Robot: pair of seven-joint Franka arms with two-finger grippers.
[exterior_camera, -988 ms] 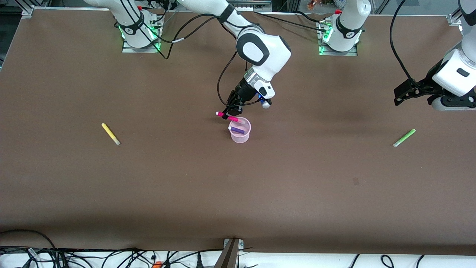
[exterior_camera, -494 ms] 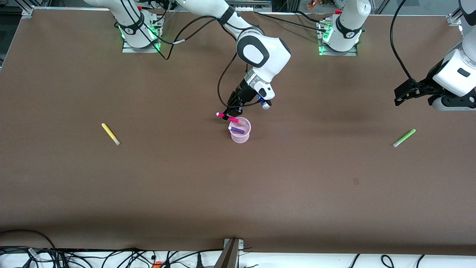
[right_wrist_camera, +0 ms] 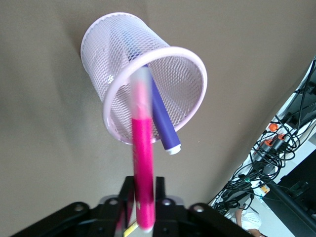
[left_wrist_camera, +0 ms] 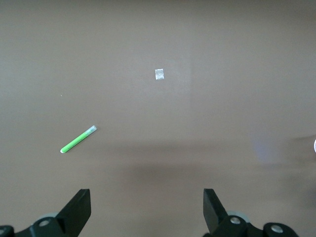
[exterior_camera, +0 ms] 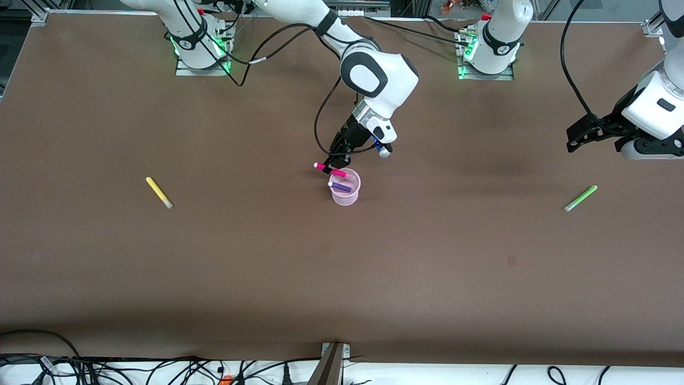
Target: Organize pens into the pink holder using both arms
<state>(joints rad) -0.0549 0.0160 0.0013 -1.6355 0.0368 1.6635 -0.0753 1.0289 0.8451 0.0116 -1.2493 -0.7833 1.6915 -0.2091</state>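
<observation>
The right arm's black two-finger gripper hung over the rim of the small round pale-pink mesh holder, its fingers closed on the short magenta marker pen. That pen lay nearly level, its pale tip pointing toward the right arm's end of the surface, its other end over the holder's mouth; in the right wrist view it pointed down into the holder. Inside the holder a purple marker pen leaned against the wall, pale tip above the rim. The holder stood mid-surface on the brown surface. A yellow marker pen lay toward the right arm's end. The left arm's black gripper waited with fingers spread wide and empty, over the surface near the light green marker pen.
</observation>
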